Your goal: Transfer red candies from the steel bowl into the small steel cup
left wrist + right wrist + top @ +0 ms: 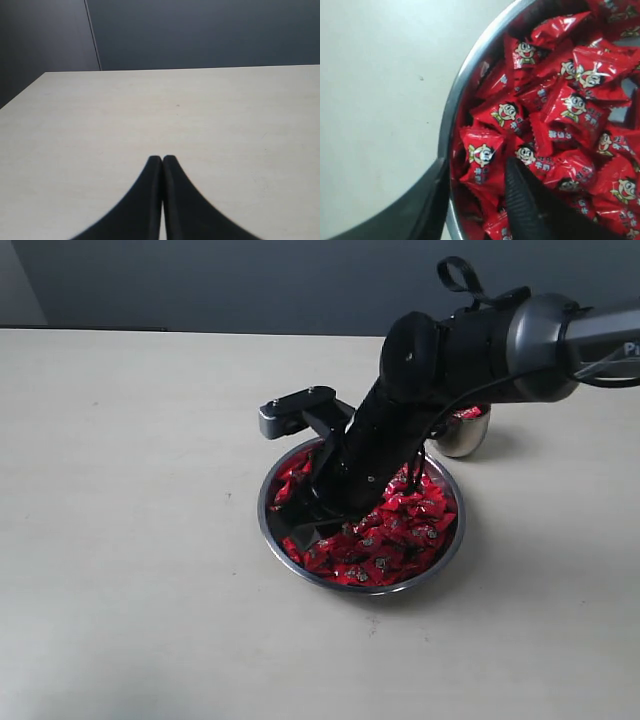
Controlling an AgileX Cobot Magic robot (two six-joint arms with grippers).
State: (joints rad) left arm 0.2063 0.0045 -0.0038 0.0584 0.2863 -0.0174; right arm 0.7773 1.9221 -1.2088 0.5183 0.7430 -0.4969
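In the middle of the frame, the steel bowl (370,589) holds the red candies (405,530), likely light and slippery. The right hand (303,527) is open among them; pinch one's fat middle. The left hand (162,159) is pressed together.

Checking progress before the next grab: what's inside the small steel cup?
Red candies show at the rim of the small steel cup; the right arm covers most of its mouth, hiding their number.
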